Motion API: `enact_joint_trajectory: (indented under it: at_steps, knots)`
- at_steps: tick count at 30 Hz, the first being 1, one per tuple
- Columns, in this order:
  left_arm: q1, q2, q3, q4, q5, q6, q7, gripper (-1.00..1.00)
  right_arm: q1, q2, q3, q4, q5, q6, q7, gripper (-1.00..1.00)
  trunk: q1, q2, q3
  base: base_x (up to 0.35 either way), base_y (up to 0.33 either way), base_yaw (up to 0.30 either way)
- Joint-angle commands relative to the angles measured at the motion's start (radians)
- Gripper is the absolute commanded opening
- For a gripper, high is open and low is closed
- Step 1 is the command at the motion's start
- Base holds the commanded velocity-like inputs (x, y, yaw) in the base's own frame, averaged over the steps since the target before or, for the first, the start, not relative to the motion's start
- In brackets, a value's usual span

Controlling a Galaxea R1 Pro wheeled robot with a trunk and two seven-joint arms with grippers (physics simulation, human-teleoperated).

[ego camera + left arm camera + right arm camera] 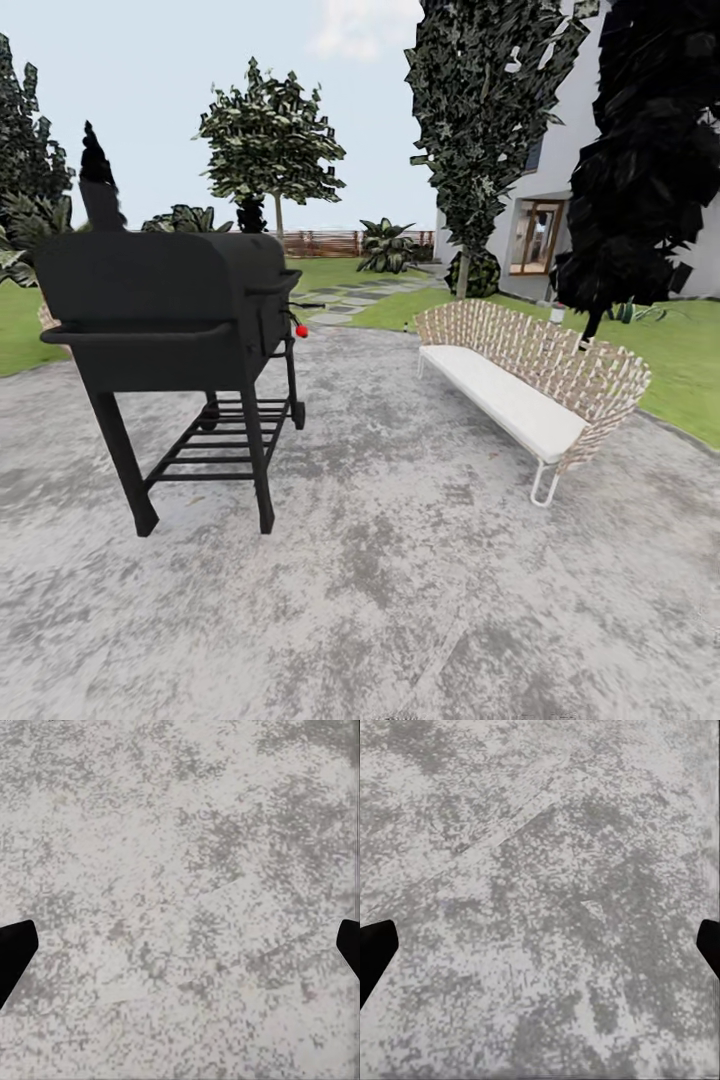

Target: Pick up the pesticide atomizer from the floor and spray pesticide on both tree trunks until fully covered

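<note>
The pesticide atomizer is out of view, and so are the two trees with their thick trunks. I stand on a grey mottled stone patio (400,560); the garden's green grass floor (685,355) lies beyond its edge. My left gripper (180,952) is open, its black fingertips (15,952) wide apart over bare stone with nothing between them. My right gripper (540,952) is open too, above the same stone, and holds nothing.
A black barbecue grill (180,330) on legs stands close at the left. A woven bench (530,375) with a white cushion sits at the right. Dark conifers (480,110), a thin-trunked leafy tree (270,140), a white house (560,200) and a wooden fence (320,243) lie beyond. A stepping-stone path (355,298) leads away between grill and bench.
</note>
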Motion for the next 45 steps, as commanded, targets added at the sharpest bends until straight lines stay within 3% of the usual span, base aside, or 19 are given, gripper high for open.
enact_joint_trajectory:
  at_steps: [1,19,45]
  knots:
    - [0.0,0.0,0.004,0.0,0.0,-0.003,0.001,1.0,-0.001,0.0,-0.001,0.001,0.0,-0.003,0.0,1.0,0.004,-0.008,-0.004,0.0,0.0,-0.3]
    - [0.0,-0.002,0.006,0.0,0.0,-0.003,0.0,1.0,-0.001,0.0,0.001,0.0,0.0,-0.003,0.0,1.0,0.073,-0.134,-0.072,0.0,0.0,-0.251]
    - [0.0,-0.003,0.006,0.0,-0.003,-0.003,0.0,1.0,-0.001,0.009,0.007,0.006,0.003,-0.005,0.0,1.0,0.173,-0.316,-0.181,0.0,0.0,-0.011]
